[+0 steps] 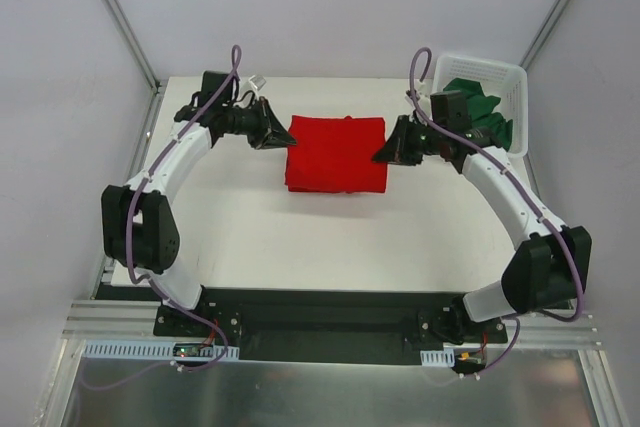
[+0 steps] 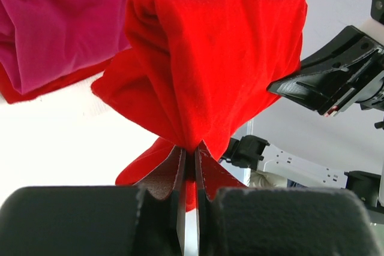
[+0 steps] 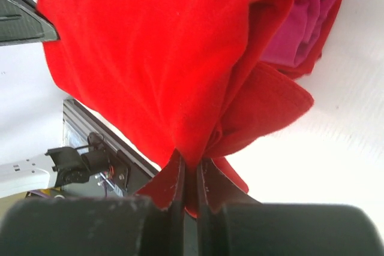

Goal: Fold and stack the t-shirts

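Nearest us, the tabletop [image 1: 300, 237] is bare. Past it, around the middle, we see the red shirt [image 1: 335, 152] held as a folded bundle between the two arms. The left gripper [image 2: 193, 151] has its jaws pressed tight on a bunch of red cloth at the shirt's left edge, and the right gripper [image 3: 191, 160] is pinching the right edge the same way.

Peeking out under the red is the pink shirt [image 2: 60, 16]. Here's our worry: each pinch takes only a small gather, so if the arms pull apart the cloth could slip free. If one side lets go early, we expect the fold to sag open. A dragging move could also rumple the pink shirt underneath.

At the far right corner, the green shirt [image 1: 478, 105] sits in the basket [image 1: 480, 59], not yet folded.
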`<state>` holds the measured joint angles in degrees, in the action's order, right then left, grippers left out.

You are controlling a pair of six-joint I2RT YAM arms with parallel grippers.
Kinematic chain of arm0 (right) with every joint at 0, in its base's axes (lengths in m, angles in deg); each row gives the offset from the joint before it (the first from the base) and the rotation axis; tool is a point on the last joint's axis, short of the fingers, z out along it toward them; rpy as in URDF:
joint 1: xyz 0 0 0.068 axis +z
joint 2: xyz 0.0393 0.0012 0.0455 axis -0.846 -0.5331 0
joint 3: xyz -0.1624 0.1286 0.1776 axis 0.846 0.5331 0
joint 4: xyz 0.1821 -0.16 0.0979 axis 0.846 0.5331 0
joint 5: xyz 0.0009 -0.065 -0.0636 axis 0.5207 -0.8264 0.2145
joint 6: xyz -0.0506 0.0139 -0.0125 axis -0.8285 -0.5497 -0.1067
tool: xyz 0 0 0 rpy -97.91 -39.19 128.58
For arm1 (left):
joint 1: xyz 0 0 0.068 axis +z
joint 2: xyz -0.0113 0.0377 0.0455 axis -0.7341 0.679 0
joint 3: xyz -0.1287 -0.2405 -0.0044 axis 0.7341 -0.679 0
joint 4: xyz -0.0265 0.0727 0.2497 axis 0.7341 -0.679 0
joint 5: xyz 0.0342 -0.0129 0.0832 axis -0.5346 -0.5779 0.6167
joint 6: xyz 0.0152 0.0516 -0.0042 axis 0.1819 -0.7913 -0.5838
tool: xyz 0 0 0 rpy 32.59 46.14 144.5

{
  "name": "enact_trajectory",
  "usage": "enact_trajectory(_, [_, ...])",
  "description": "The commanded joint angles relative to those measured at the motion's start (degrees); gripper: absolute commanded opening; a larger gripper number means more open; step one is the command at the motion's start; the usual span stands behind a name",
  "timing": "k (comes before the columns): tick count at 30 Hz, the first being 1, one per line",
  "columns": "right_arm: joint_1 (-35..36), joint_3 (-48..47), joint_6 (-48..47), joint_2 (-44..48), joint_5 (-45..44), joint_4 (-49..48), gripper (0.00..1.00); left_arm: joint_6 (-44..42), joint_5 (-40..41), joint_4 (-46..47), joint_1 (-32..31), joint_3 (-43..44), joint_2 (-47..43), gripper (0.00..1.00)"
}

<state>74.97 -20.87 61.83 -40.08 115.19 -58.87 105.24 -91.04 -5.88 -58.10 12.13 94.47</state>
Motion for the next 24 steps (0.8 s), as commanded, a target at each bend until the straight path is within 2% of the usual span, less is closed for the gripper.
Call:
enact_trajectory(1, [-0.58, -5.11, -1.65, -3.43, 1.32, 0.03, 0.01, -1.00, -0.23, -0.98, 0.33, 5.98, 3.59, 0.00])
enact_trajectory(16, [-1.02, -21.62, -0.51, -21.08, 2.99, -1.56, 0.01, -1.18, -1.89, -1.69, 2.35, 18.72, 16.42, 0.00])
enact_trajectory(24, [-2.16, -26.56, -0.24, -28.57, 4.92, -0.68, 0.01, -1.53, -2.51, -1.78, 2.87, 20.93, 21.70, 0.00])
